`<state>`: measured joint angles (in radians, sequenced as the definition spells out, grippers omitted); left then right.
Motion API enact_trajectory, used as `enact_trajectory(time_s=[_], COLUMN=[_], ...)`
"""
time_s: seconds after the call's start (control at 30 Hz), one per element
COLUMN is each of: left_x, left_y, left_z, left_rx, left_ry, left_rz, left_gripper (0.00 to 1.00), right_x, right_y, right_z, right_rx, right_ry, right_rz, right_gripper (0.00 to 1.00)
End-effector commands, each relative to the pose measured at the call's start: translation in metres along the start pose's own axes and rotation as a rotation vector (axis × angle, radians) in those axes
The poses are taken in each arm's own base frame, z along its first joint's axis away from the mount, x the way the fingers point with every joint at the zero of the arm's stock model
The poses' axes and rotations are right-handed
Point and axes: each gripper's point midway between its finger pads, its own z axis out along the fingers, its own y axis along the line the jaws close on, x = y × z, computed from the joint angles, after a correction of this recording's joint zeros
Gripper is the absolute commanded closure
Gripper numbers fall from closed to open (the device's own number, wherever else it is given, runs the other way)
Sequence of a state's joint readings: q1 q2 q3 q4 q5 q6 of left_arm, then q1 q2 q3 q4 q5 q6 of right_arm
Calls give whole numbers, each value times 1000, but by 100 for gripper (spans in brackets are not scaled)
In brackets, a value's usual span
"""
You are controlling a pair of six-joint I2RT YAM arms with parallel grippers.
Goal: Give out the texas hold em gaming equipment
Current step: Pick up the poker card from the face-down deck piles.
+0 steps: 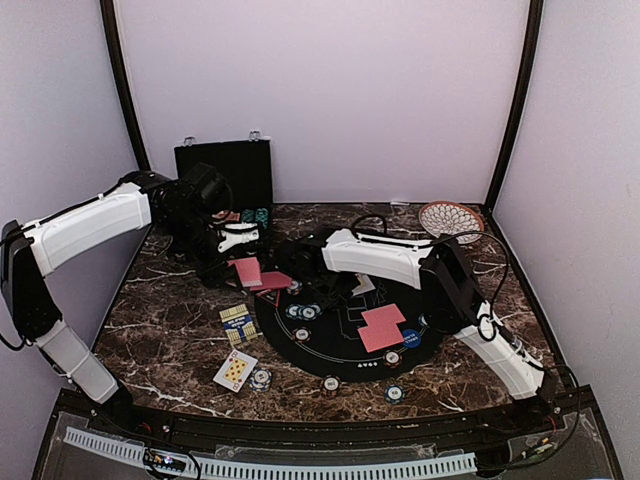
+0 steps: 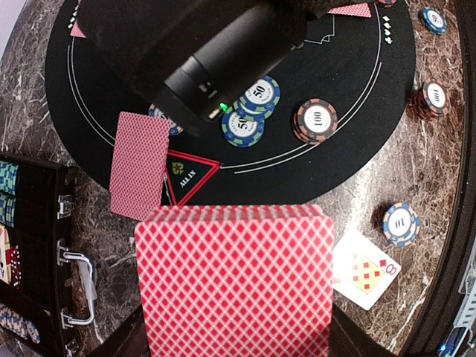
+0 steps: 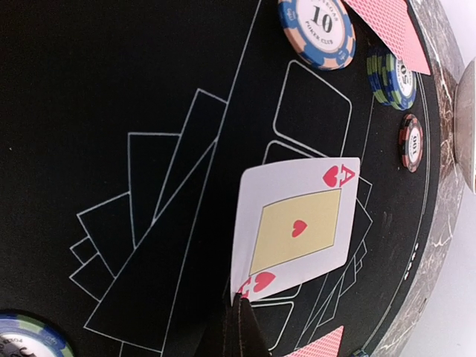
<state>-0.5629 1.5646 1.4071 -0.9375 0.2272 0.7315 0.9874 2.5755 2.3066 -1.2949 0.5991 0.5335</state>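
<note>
My left gripper (image 1: 241, 261) is shut on a deck of red-backed playing cards (image 2: 236, 279), held above the marble table left of the round black mat (image 1: 330, 352). Its fingers show on both sides of the deck in the left wrist view. My right gripper (image 3: 242, 321) is shut on the corner of a face-up ace of hearts (image 3: 296, 223), hanging over the card outlines printed on the mat. Two red-backed cards (image 1: 381, 327) lie on the mat's right side. Striped poker chips (image 2: 253, 113) sit on and around the mat. A blue disc (image 1: 411, 338) lies beside the two cards.
A black chip case (image 1: 225, 172) stands open at the back left, a patterned plate (image 1: 450, 217) at the back right. A face-up eight of diamonds (image 2: 364, 269) and a 10 chip (image 2: 401, 223) lie near the front edge. A red-backed card (image 2: 139, 165) and an ALL IN triangle (image 2: 186, 172) overlap the mat's rim.
</note>
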Motion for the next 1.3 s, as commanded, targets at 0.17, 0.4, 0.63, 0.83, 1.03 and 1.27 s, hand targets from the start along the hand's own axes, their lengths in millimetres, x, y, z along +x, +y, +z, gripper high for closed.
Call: enact_trajectory(time_s=[0.17, 0.4, 0.63, 0.83, 1.03, 1.27], left_x=[5, 4, 3, 4, 3, 2], left_y=[-9, -9, -9, -10, -10, -9], left_z=[-14, -14, -16, -18, -18, -18], left_rx=[1, 4, 1, 4, 3, 1], left_ry=[-18, -21, -21, -22, -26, -25], left_rz=[11, 11, 13, 13, 15, 16], left_gripper=[100, 100, 100, 100, 100, 100], right_x=[-27, -46, -69, -47, 1, 17], right_y=[-4, 8, -6, -46, -45, -36], right_z=[5, -7, -69, -82, -36, -12], right_rx=[-121, -307, -612, -771, -798, -800], right_ry=[-23, -46, -170, -230, -123, -91], right_rz=[155, 223, 341, 399, 372, 346], right_gripper=[90, 52, 34, 29, 34, 38])
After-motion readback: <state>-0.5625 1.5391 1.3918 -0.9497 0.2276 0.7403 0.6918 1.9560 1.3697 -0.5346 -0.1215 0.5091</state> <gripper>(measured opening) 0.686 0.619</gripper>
